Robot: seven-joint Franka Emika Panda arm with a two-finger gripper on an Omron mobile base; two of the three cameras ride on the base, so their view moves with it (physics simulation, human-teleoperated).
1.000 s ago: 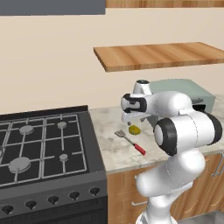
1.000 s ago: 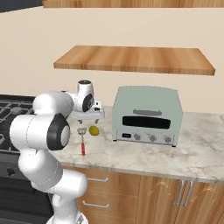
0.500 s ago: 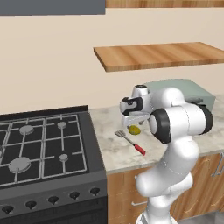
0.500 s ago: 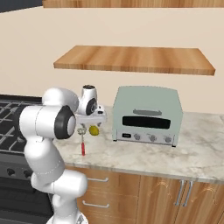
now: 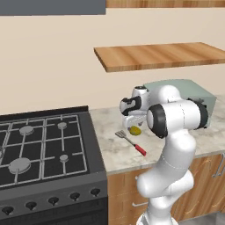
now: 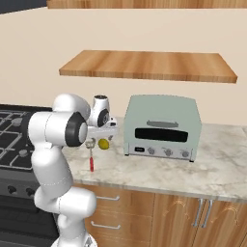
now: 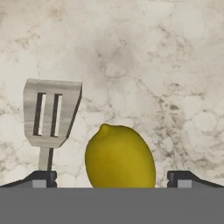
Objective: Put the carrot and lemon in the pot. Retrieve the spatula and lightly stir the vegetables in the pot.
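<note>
Glossy white rounded arm segments joined by dark grey joint rings, with a dark-tipped end effector (image 5: pixel 132 125)

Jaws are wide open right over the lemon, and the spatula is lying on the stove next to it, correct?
Not quite. The spatula lies on the marble counter beside the lemon, not on the stove; the left base view shows it. The gripper does straddle the lemon, jaws open.

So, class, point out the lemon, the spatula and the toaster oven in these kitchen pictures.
lemon (image 7: pixel 120 156): hand view, middle of its yellow skin.
spatula (image 7: pixel 51 112): hand view, on the slotted grey blade.
toaster oven (image 6: pixel 163 116): right base view, on its pale green front above the window.
</note>
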